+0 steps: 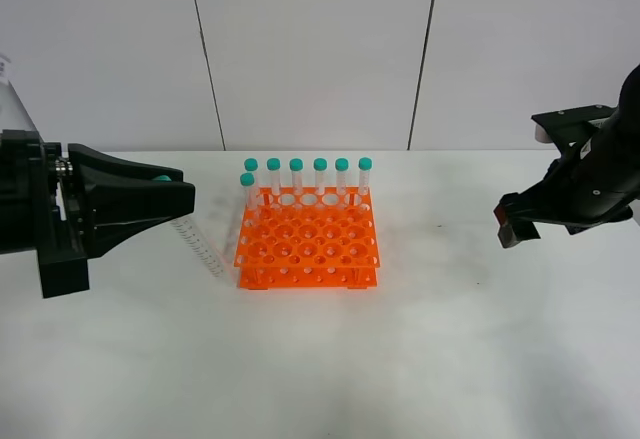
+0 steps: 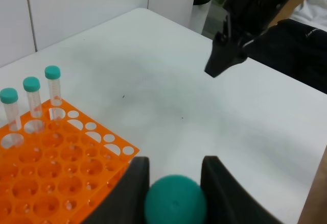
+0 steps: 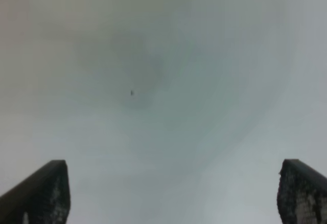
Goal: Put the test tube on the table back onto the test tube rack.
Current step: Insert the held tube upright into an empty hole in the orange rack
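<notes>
My left gripper (image 1: 186, 199) is shut on the test tube (image 1: 201, 245) just under its teal cap, and the clear tube hangs tilted above the table (image 1: 450, 359), left of the test tube rack (image 1: 308, 241). The left wrist view shows the teal cap (image 2: 175, 202) pinched between the two black fingers (image 2: 134, 185). The rack is bright orange and holds several teal-capped tubes (image 1: 320, 177) along its far row. My right gripper (image 1: 512, 225) hovers open to the right of the rack, with only bare table between its fingers (image 3: 43, 193).
The rack (image 2: 51, 168) has many free holes in its nearer rows. A white panelled wall (image 1: 310, 49) stands behind the table. The right arm (image 2: 230, 50) shows dark across the table in the left wrist view.
</notes>
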